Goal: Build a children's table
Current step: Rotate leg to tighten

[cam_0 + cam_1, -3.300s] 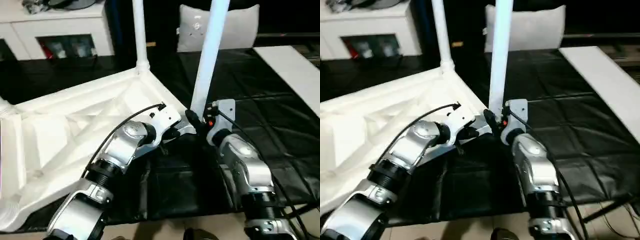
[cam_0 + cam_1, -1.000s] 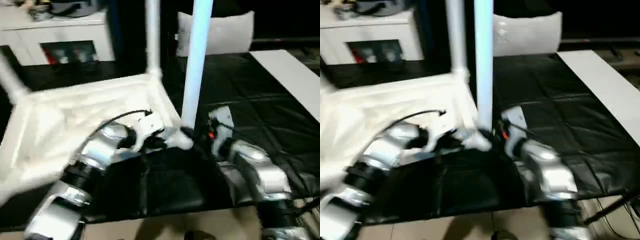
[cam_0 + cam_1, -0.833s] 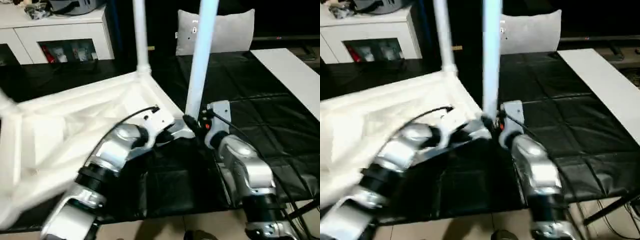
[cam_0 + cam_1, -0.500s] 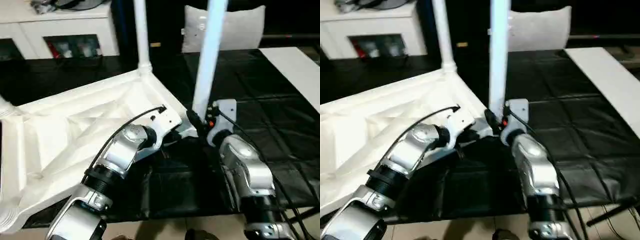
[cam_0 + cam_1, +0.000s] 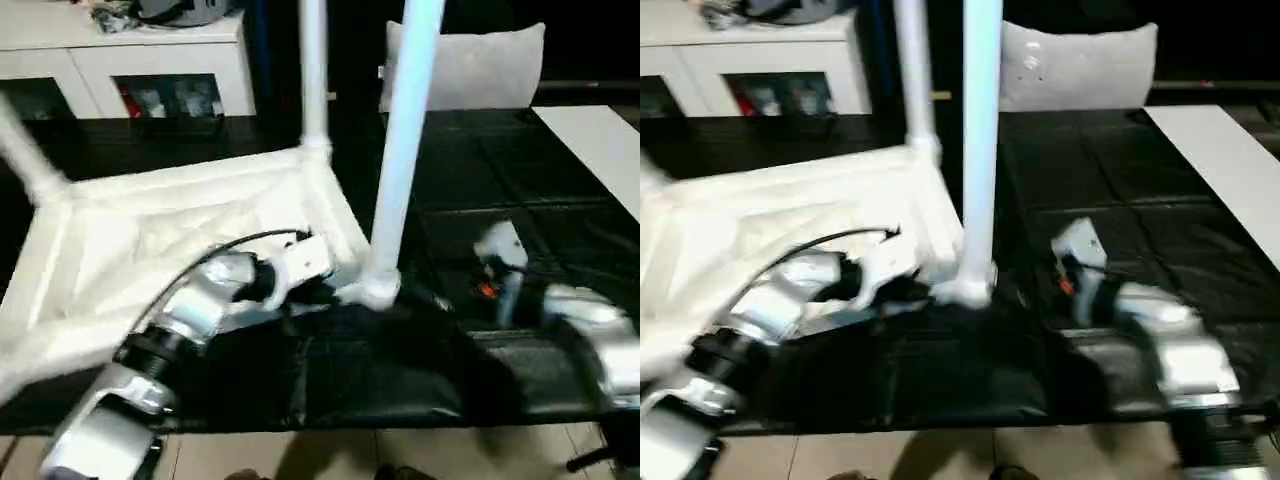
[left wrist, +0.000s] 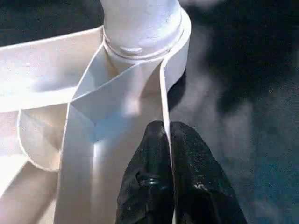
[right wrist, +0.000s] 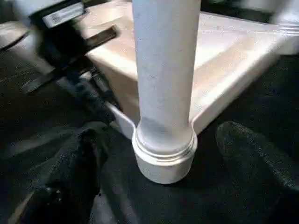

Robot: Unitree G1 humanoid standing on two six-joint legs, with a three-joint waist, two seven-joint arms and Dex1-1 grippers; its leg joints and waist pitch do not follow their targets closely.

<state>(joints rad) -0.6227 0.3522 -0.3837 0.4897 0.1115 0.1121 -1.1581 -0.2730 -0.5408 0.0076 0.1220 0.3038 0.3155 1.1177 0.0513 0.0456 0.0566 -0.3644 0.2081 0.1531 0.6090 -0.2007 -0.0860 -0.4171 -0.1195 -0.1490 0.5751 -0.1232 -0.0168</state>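
Children's table (image 5: pixel 180 230) lies upside down on a surface covered with black sheeting (image 5: pixel 520 190), its ribbed white underside facing up and legs rising from the corner sockets. One leg (image 5: pixel 402 150) stands upright in the near corner socket (image 7: pixel 164 154), another leg (image 5: pixel 313 70) rises from the far corner behind it, and a third leg (image 5: pixel 25 160) slants up at the table's left end. The left gripper (image 6: pixel 166 135) reaches in over the silver left forearm (image 5: pixel 190 310) and pinches the thin upright rim of the table top just beside the near socket; its two black fingers (image 6: pixel 149 158) are pressed together with the white edge caught between them. The right gripper (image 7: pixel 163 186) sits to the right of the near leg, apart from it, on the black sheeting side; its fingers (image 7: pixel 84 154) stand wide, one on each side of the socket, without touching the leg. The right forearm (image 5: pixel 590 320) stretches out toward the right edge of the head view. Behind the table a white cabinet (image 5: pixel 130 60) with glass doors stands at the back left, a pale cushion (image 5: pixel 470 60) leans at the back, and a flat white board (image 5: pixel 600 140) lies on the black sheeting at the far right. A strip of light floor (image 5: pixel 330 455) runs along the near edge of the sheeting.
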